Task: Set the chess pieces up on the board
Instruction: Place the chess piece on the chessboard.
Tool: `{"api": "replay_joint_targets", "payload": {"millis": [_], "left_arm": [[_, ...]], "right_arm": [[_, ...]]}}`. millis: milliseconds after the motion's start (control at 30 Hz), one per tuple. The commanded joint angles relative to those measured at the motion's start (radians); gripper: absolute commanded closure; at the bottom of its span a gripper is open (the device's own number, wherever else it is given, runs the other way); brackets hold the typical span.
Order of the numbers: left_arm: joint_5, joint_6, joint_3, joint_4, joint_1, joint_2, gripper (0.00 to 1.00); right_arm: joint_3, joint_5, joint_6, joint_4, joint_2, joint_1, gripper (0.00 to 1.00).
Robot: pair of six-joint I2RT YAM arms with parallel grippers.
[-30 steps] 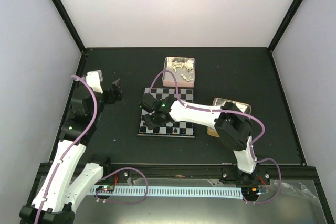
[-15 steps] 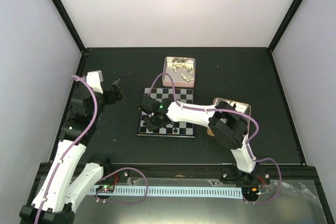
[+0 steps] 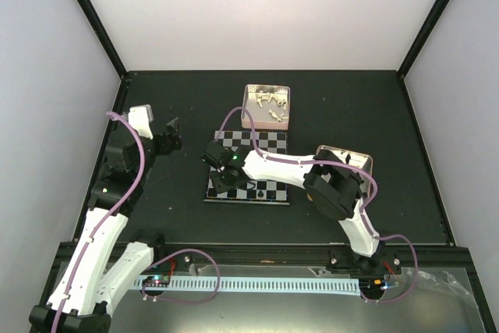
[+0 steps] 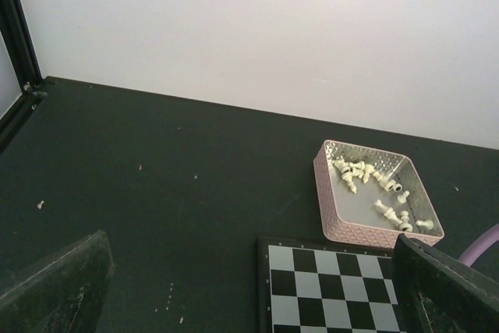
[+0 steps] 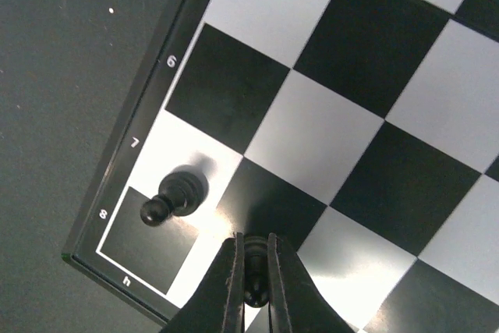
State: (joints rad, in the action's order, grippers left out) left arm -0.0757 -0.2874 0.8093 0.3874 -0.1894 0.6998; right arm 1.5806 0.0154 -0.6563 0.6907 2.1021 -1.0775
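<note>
The board [image 3: 261,168] lies mid-table, and it shows in the right wrist view [image 5: 351,99] and the left wrist view [image 4: 327,290]. My right gripper [image 3: 226,179] hangs over the board's near-left corner; in the right wrist view [image 5: 253,278] it is shut on a black pawn [image 5: 254,259], held just above a dark square. Another black pawn [image 5: 173,196] stands on the pale square by the "7" mark. A black piece [image 3: 259,193] stands on the board's near row. My left gripper [image 3: 173,135] is open and empty, left of the board. White pieces [image 3: 269,104] lie in the pink tray [image 3: 265,118].
The pink tray also shows in the left wrist view [image 4: 366,233], behind the board. A rectangular metal tin [image 3: 360,163] sits right of the board, partly hidden under my right arm. Black frame posts bound the table's sides.
My right gripper has moved left and slightly nearer across the board toward its near-left corner, still holding the pawn. The left arm has not moved.
</note>
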Motion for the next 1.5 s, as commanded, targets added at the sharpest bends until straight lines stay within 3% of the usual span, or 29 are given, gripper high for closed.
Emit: {"api": "replay_joint_targets", "payload": {"millis": [0, 600, 1467], "left_arm": [[0.005, 0.013, 0.000, -0.025, 0.008, -0.013, 0.01], [0.005, 0.011, -0.002, -0.022, 0.008, -0.014, 0.01], [0.002, 0.012, 0.000, -0.022, 0.008, -0.017, 0.01]], "right_arm": [[0.039, 0.025, -0.003, 0.018, 0.033, -0.003, 0.98], [0.053, 0.057, -0.006, 0.052, 0.058, -0.003, 0.98], [0.084, 0.010, -0.011, 0.031, -0.015, 0.004, 0.76]]}}
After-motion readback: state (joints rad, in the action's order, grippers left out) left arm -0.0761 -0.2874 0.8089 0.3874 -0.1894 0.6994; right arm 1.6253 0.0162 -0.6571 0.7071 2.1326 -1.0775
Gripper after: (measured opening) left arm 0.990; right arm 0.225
